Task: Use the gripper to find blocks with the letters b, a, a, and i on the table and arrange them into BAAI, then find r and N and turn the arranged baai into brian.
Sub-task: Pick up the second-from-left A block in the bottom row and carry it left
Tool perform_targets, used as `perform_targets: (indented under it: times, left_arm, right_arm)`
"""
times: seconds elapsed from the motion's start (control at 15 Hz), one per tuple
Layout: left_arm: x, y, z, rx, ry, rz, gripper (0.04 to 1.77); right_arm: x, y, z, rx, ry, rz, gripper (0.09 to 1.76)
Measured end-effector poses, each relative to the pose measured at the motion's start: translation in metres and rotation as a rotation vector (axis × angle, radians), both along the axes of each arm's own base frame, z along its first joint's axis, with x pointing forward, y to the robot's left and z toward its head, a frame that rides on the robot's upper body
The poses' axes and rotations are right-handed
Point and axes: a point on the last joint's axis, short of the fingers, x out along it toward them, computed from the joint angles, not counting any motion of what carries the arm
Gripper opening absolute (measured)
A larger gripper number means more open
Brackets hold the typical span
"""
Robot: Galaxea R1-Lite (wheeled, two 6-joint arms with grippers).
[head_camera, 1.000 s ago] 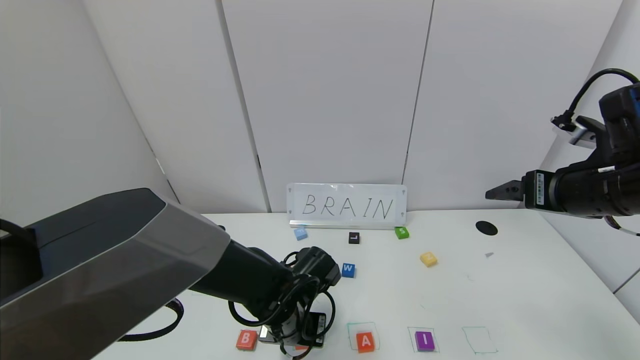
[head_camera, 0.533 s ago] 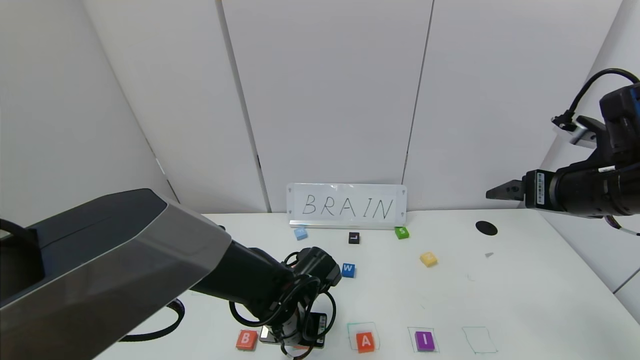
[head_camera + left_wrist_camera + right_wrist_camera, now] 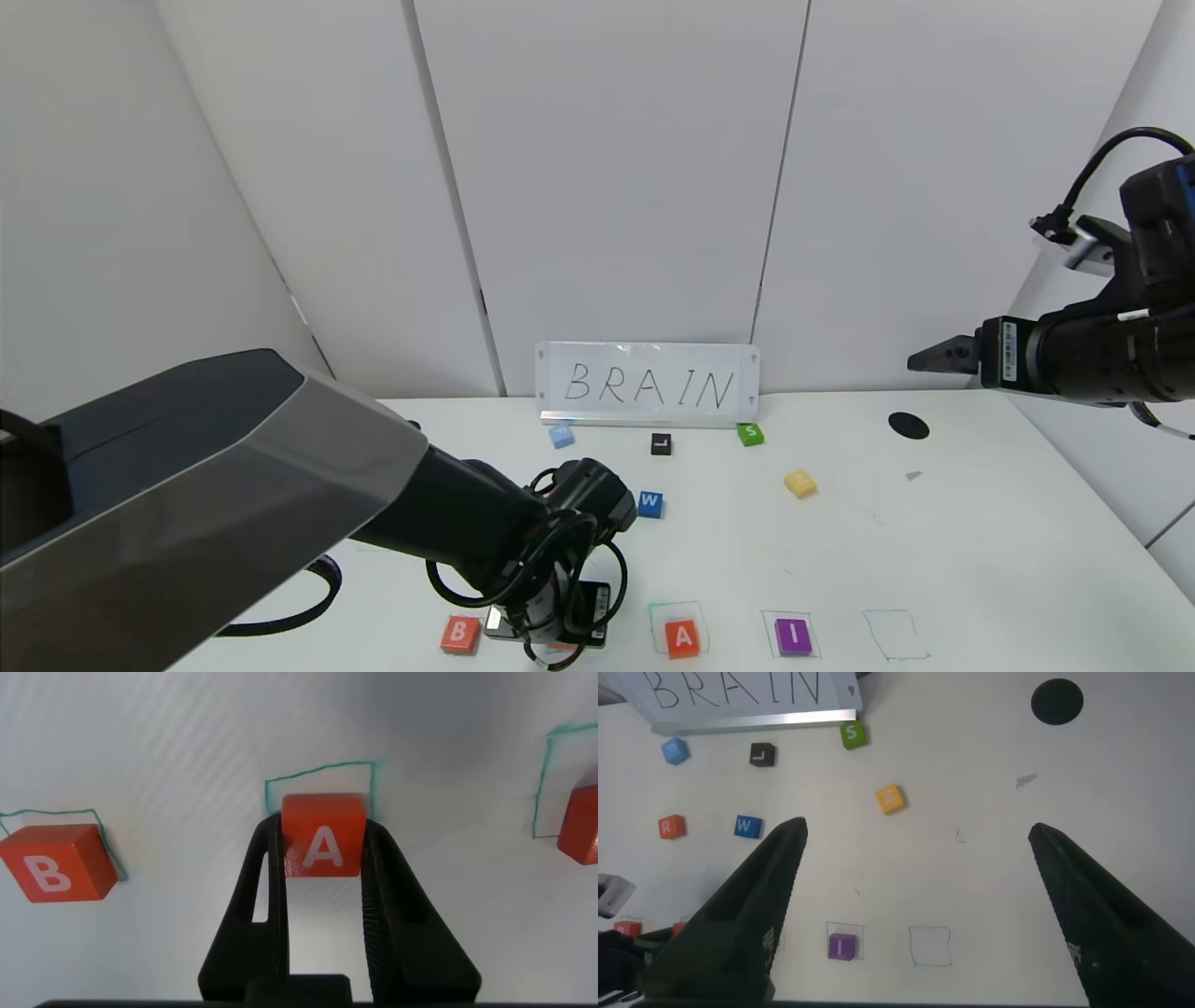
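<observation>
My left gripper (image 3: pixel 546 638) is low at the front of the table (image 3: pixel 980 541). In the left wrist view it (image 3: pixel 322 833) is shut on an orange-red A block (image 3: pixel 323 845) at a green drawn square. The B block (image 3: pixel 459 634) (image 3: pixel 56 863) lies to its left. The second A block (image 3: pixel 682 638) (image 3: pixel 581 826) and the purple I block (image 3: pixel 793 636) lie to its right in their squares. The yellow N (image 3: pixel 800 483) lies farther back. The R (image 3: pixel 670 827) shows only in the right wrist view, beside the W. My right gripper (image 3: pixel 934 358) (image 3: pixel 917 831) is open, raised at the right.
A BRAIN sign (image 3: pixel 649 385) stands at the back. Light blue (image 3: pixel 560 435), black L (image 3: pixel 661 444), green S (image 3: pixel 750 434) and blue W (image 3: pixel 651 504) blocks lie mid-table. An empty green square (image 3: pixel 894 635) is right of the I. A black hole (image 3: pixel 908 426) is at the back right.
The left arm has shifted very slightly. The blocks and the right arm have not moved.
</observation>
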Motion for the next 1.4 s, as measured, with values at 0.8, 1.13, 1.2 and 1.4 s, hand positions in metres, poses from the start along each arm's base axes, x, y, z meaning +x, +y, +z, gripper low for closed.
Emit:
perform_targets:
  times: [0.8,1.13,1.2,1.4]
  left_arm:
    - [0.005,0.071,0.08,-0.01,-0.114,0.018,0.5]
    - [0.015,0.154,0.103,0.033,-0.175,0.101,0.5]
    - [0.016,0.173,0.105,0.034,-0.176,0.124,0.5]
    - [0.016,0.228,0.108,0.024,-0.183,0.162,0.5]
  right_arm:
    - [-0.001,0.0,0.001,0.002,-0.005,0.0,1.71]
    - [-0.001,-0.001,0.001,0.001,-0.005,-0.001,1.71]
    - [-0.001,-0.001,0.001,0.001,-0.004,-0.001,1.71]
    - [-0.001,0.0,0.001,0.001,-0.004,0.001,1.71]
